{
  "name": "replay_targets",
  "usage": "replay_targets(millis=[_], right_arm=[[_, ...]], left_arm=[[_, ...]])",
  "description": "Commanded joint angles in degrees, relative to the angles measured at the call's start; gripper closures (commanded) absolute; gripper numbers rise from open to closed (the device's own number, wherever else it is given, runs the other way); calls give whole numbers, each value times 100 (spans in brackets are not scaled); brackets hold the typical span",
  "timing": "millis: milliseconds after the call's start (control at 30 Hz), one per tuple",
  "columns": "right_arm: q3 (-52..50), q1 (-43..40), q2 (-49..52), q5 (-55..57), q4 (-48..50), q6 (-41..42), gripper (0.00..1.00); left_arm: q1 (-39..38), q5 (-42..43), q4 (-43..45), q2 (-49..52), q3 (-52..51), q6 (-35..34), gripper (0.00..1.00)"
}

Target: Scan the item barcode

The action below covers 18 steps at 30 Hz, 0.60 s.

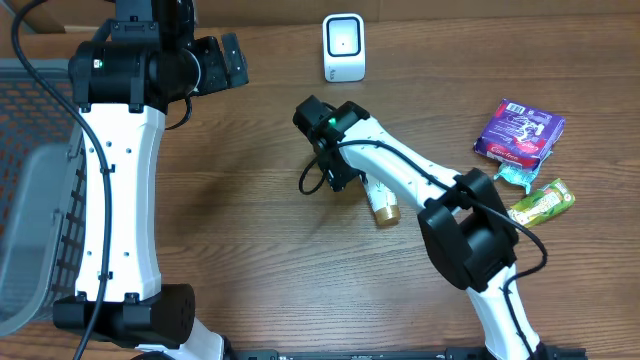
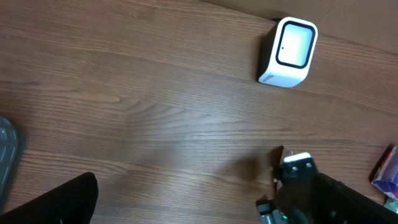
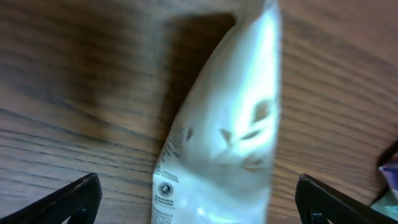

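Observation:
The item is a white tube (image 1: 378, 198) with a gold cap, lying on the wooden table just right of centre. My right gripper (image 1: 343, 177) hovers at its upper left end. In the right wrist view the white tube (image 3: 221, 149) lies between the two widely spread fingers (image 3: 74, 198), which do not touch it; the right gripper (image 3: 199, 208) is open. The white barcode scanner (image 1: 343, 47) stands at the back centre, and the left wrist view shows the scanner (image 2: 289, 52) too. My left gripper (image 1: 230, 60) hangs open and empty at the back left; both fingers show.
A purple packet (image 1: 519, 132), a teal packet (image 1: 512, 176) and a green pouch (image 1: 541, 203) lie at the right. A grey mesh basket (image 1: 30, 200) sits at the left edge. The right arm (image 2: 311, 193) shows in the left wrist view.

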Motion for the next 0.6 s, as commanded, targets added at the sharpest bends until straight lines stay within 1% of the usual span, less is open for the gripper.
replay_targets(millis=[0,133,267,367,400,467,533,567], right_arm=[[-31,0,138,-44,-33,-83,0],[-146,-24,258,101,-28,-136,0],[-210,-33,258,260,-57,-208,9],[-210,-33,258,271,-105,-280,22],[-210,-33,258,271,-118,-280,28],[-210,-33,258,282,-140,-280,43],[-210,-33,258,284,-138,-280,54],[-210,-33,258,284,-136,-278,56]], left_arm=[[-48,39,9,4,48,109,0],[-48,39,9,4,48,109,0],[-48,39,9,4,48,109,0],[-48,39,9,4,48,109,0],[-48,39,9,4,48,109,0],[-48,39,9,4,48,109,1],[-48,39,9,4,48,109,0],[-48,39,9,4,48,109,0]])
